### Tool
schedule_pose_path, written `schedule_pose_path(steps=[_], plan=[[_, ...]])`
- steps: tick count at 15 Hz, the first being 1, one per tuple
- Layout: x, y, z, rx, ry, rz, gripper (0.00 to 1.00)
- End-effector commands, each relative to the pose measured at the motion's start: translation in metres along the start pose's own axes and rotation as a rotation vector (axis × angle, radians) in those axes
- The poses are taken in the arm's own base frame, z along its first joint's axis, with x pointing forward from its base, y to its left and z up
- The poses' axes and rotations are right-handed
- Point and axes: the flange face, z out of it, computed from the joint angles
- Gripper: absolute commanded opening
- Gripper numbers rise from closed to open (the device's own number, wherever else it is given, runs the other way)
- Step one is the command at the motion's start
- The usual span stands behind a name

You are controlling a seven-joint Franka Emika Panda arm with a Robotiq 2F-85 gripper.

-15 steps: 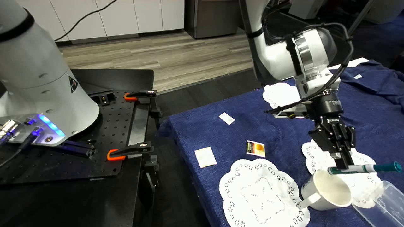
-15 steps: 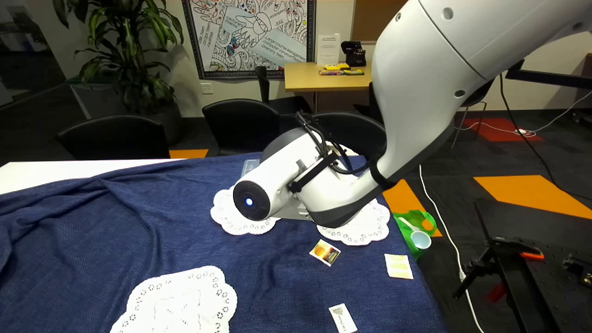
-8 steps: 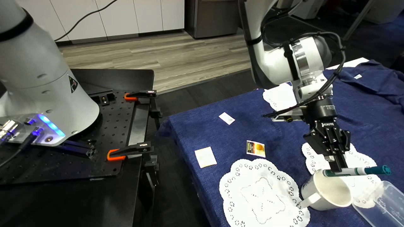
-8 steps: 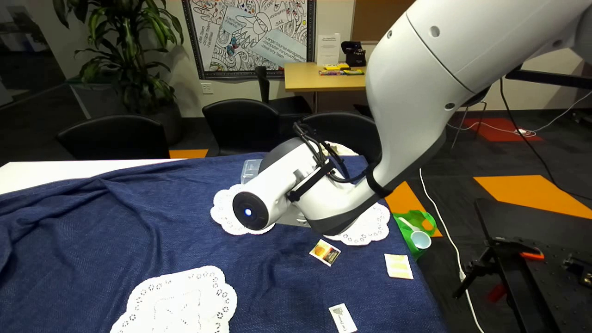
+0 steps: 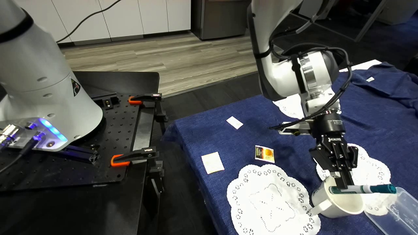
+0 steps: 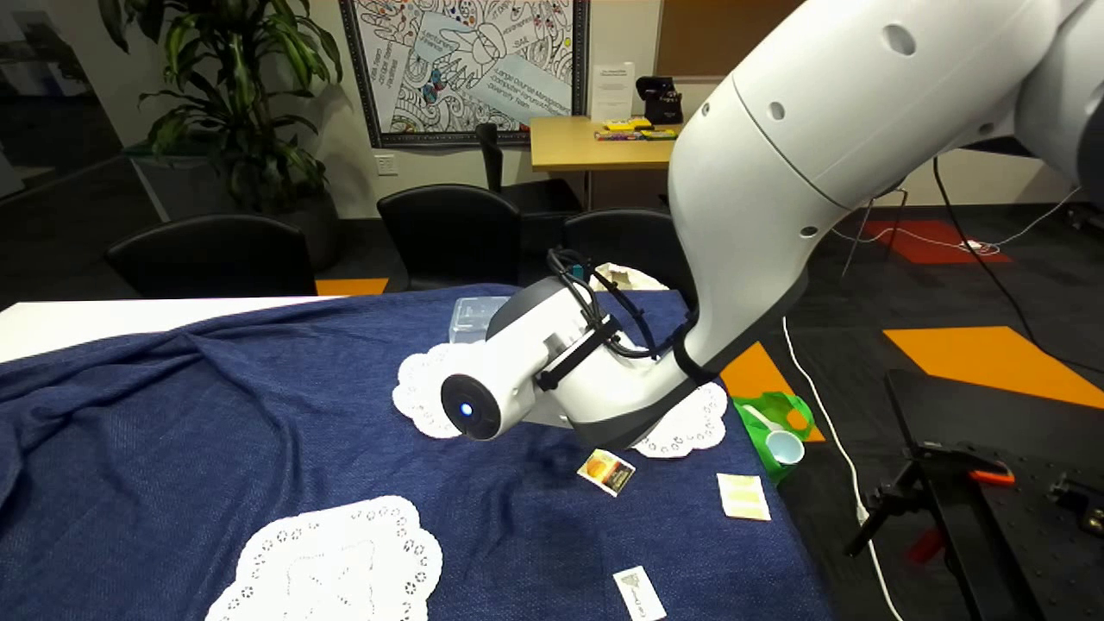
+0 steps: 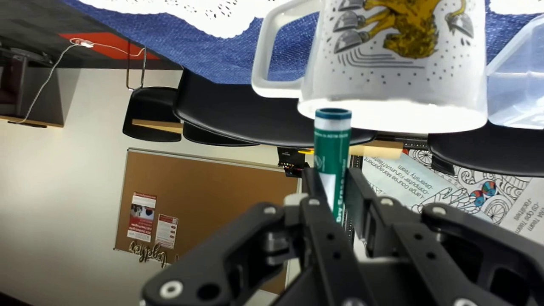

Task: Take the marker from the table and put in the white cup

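The marker [image 5: 377, 189] is green with a pale body and a teal cap. My gripper [image 5: 343, 187] is shut on it, and it also shows in the wrist view [image 7: 332, 146]. In an exterior view the marker lies roughly level across the mouth of the white cup [image 5: 343, 205]. The cup stands upright on the table [image 5: 235, 143], with its handle toward a doily. In the upside-down wrist view the cup [image 7: 395, 80] shows a printed animal, and the marker's green end overlaps its rim. Whether marker and cup touch is unclear. The arm hides cup and marker in an exterior view.
A clear plastic container [image 5: 403, 212] stands beside the cup, and also shows in an exterior view [image 6: 473, 319]. White lace doilies [image 5: 271, 202] lie around the cup. Small paper squares [image 5: 213, 162] and a printed packet [image 5: 265, 154] lie nearer the robot's base.
My gripper has moved down and to the left in an exterior view, carrying the marker from above the cup's far rim to across its mouth. The cup has not moved.
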Motion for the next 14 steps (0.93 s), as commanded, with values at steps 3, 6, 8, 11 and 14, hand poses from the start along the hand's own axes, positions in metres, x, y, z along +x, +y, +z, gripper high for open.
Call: schedule_pose_path(steps=[3, 6, 8, 11, 14], plan=[[-0.003, -0.012, 0.004, -0.017, 0.019, 0.049, 0.05], [-0.003, -0.016, 0.002, -0.013, 0.017, 0.052, 0.45], [-0.001, -0.018, 0.000, -0.012, 0.016, 0.057, 0.58], [0.004, -0.019, -0.003, -0.012, 0.021, 0.067, 0.82], [0.018, -0.015, -0.013, -0.004, 0.007, 0.063, 1.00]])
